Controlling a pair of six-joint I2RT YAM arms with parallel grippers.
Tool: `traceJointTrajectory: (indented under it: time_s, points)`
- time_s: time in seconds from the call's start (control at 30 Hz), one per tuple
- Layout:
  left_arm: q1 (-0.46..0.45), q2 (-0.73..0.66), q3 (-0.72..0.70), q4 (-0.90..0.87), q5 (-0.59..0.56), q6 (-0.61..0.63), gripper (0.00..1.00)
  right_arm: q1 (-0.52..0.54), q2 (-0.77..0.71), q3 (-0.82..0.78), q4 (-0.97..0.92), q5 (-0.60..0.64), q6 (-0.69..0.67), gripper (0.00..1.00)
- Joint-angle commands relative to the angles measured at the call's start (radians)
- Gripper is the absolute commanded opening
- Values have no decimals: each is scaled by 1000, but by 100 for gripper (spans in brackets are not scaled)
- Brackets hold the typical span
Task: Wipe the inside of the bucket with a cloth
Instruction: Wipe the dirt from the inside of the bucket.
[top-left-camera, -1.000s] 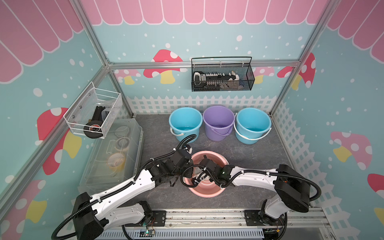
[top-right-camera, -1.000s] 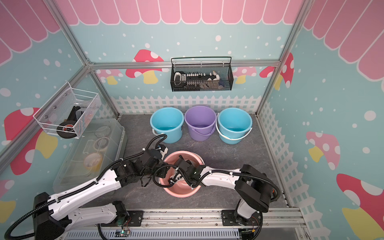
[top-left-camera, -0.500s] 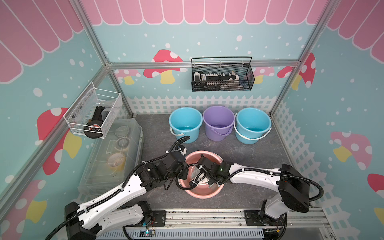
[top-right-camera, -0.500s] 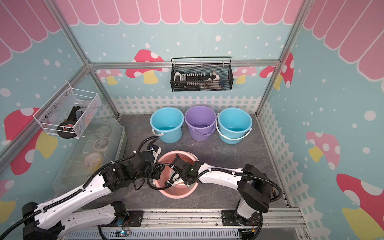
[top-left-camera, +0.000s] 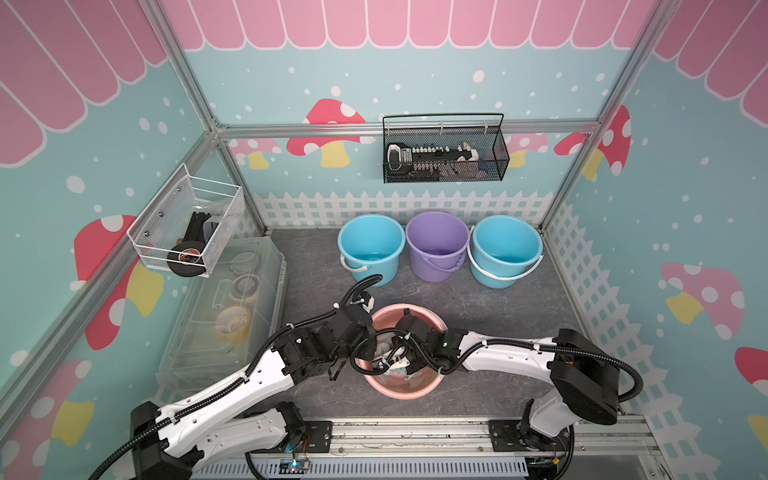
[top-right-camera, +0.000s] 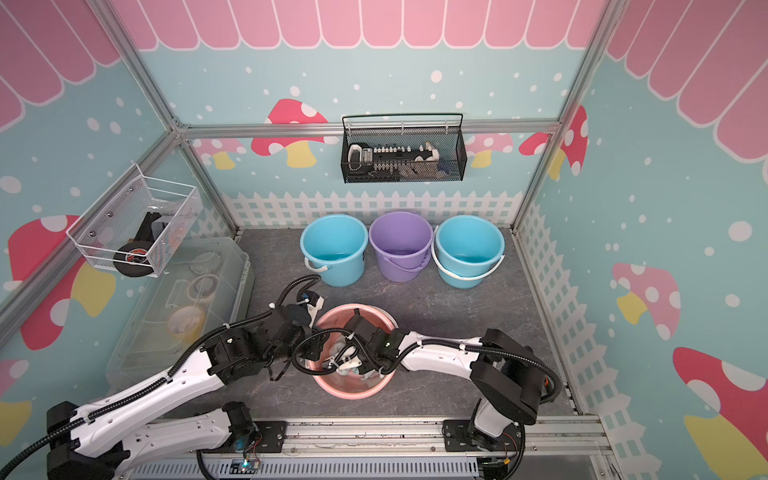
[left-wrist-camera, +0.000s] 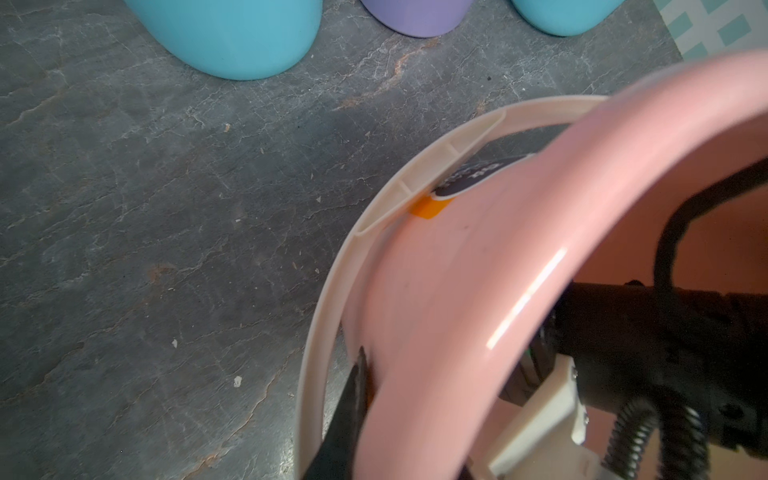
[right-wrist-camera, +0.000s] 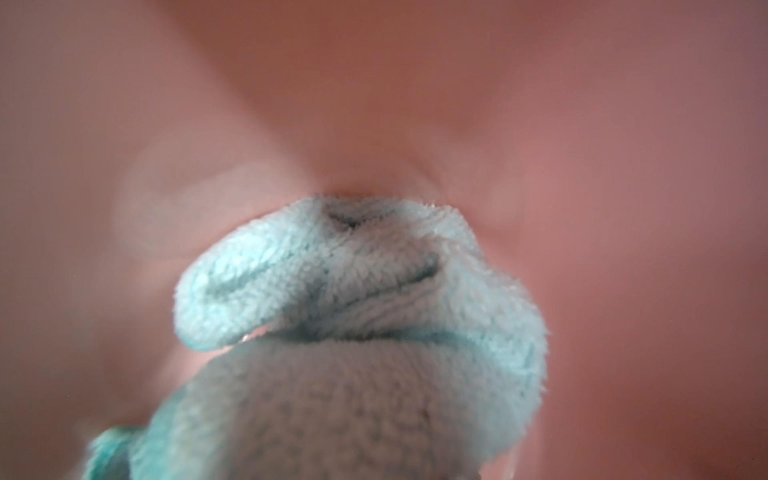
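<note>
The pink bucket stands at the front middle of the grey floor. My left gripper is shut on its left rim. In the left wrist view one black finger lies against the outside of the pink wall, beside the cream handle. My right gripper reaches down inside the bucket and is shut on the pale aqua cloth. The bunched cloth presses on the pink inner wall and hides the right fingers.
A blue bucket, a purple one and a second blue one stand in a row at the back. A clear lidded box lies along the left side. A white wire basket and a black mesh basket hang on the walls.
The left arm has drawn slightly left and back with the bucket's rim, and the bucket has shifted a little with it. The right gripper and cloth have moved inside the bucket.
</note>
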Motion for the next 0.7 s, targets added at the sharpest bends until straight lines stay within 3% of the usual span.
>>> traceJointTrajectory:
  time_s: [0.0, 0.17, 0.33, 0.47, 0.67]
  points:
    - [-26, 7, 10, 161, 3, -45, 0, 21, 37, -5, 237, 135, -48, 0]
    - [-52, 21, 10, 159, -11, -43, 0, 26, 64, 11, 229, 368, -239, 0]
    - [-56, 12, 2, 149, -28, -45, 0, 26, 60, 20, 68, 506, -337, 0]
    - [-56, -2, -7, 142, -42, -42, 0, 27, 62, 73, -206, 532, -278, 0]
    - [-56, -6, 1, 113, -64, -29, 0, 28, 87, 149, -589, 436, -110, 0]
